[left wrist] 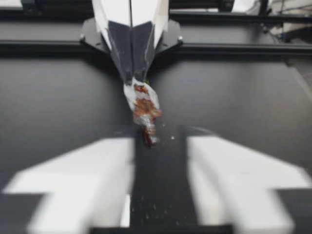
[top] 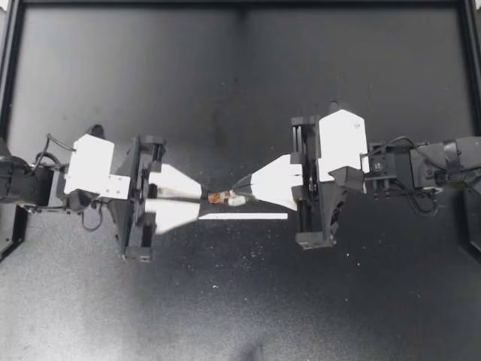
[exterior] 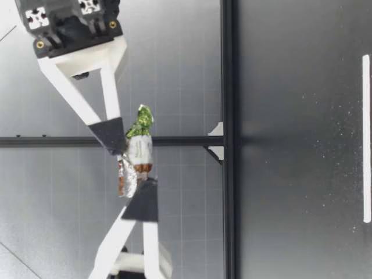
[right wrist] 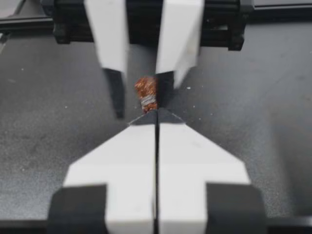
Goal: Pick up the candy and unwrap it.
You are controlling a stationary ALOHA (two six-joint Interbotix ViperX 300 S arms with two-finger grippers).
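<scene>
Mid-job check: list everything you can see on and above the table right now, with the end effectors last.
candy: one, silver foil with brown, white and a green twist, held above the table between the two end effectors.
strip: one, white, lying flat on the table near the candy.
table: one, black, dotted with pale flecks.
frame: one, black, along the table's edges.
left end effector: one, white fingers with dark tips, open, the candy's brown end between its fingers.
right end effector: one, white fingers with dark tips, shut on the candy's other end.
</scene>
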